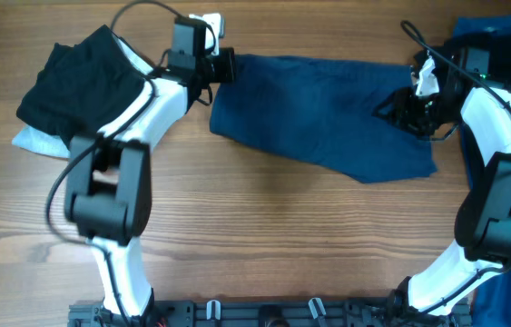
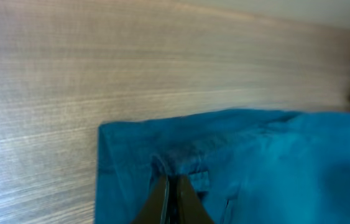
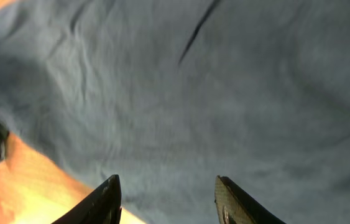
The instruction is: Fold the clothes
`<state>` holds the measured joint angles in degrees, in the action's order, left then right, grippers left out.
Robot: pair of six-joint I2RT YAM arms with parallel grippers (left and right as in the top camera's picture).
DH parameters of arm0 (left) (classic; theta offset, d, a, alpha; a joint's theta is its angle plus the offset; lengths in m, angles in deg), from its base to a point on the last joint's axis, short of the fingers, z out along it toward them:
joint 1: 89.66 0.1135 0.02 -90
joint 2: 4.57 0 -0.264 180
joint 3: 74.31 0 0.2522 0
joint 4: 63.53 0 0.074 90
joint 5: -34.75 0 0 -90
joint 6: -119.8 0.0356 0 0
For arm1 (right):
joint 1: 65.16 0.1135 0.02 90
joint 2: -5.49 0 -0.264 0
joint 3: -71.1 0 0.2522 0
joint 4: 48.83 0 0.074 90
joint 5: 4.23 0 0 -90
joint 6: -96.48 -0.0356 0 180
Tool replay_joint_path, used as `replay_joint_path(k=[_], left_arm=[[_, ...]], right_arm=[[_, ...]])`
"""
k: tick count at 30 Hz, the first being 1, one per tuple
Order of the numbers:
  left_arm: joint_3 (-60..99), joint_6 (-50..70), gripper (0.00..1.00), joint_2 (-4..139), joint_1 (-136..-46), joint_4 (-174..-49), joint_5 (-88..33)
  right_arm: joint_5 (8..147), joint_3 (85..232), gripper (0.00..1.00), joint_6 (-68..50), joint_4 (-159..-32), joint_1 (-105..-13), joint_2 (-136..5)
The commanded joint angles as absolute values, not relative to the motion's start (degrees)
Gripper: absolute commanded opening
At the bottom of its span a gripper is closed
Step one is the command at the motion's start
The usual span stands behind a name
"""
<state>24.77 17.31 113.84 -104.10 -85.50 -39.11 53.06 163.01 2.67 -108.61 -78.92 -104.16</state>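
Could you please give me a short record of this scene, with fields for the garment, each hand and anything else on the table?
garment: dark blue shorts, spread out on the table, already folded in half
left hand: shut, pinching the shorts' edge near one corner
right hand: open, jaws apart over the shorts' other end
other: black bundle with white lining, beside the left arm
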Motion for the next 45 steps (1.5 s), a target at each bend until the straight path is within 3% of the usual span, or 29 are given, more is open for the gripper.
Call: replay_joint_path(k=[1, 11, 13, 16, 23, 27, 29, 37, 41, 45], left_arm=[[25.41, 20.45, 0.04, 106.56, -104.01, -93.35, -38.19], [25.41, 20.61, 0.04, 92.2, -104.01, -115.69, -38.21], [25.41, 20.63, 0.04, 90.11, -104.01, -118.18, -38.39], [25.41, 20.61, 0.04, 89.17, -104.01, -118.9, -38.37], [25.41, 20.61, 0.04, 89.17, -104.01, -118.88, -38.39], [25.41, 20.61, 0.04, 89.17, -104.01, -118.92, -38.39], [25.41, 20.61, 0.04, 89.17, -104.01, -118.94, -38.39], [25.41, 20.61, 0.04, 89.17, -104.01, -119.64, -38.39], [25.41, 20.59, 0.04, 89.17, -104.01, -119.88, -38.37], [25.41, 20.59, 0.04, 89.17, -104.01, -121.11, -38.37]], right_arm=[[53.85, 163.52, 0.49, 0.31, -106.32, -80.71, -102.58], [44.58, 163.62, 0.5, -4.19, -96.13, -90.39, -100.79], [43.58, 163.62, 0.55, -4.06, -94.1, -90.13, -100.79], [43.4, 163.56, 0.68, -2.27, -89.94, -88.64, -100.79], [51.55, 163.49, 0.65, -1.22, -84.37, -85.21, -103.87], [54.11, 163.49, 0.65, -6.49, -82.32, -84.03, -107.02], [53.89, 163.49, 0.72, -7.65, -79.63, -83.55, -109.07], [48.43, 163.49, 0.83, -23.01, -76.44, -83.48, -113.25], [48.45, 163.49, 0.82, -28.91, -75.63, -83.33, -113.25], [49.28, 163.49, 0.7, -33.04, -75.39, -81.89, -113.25]])
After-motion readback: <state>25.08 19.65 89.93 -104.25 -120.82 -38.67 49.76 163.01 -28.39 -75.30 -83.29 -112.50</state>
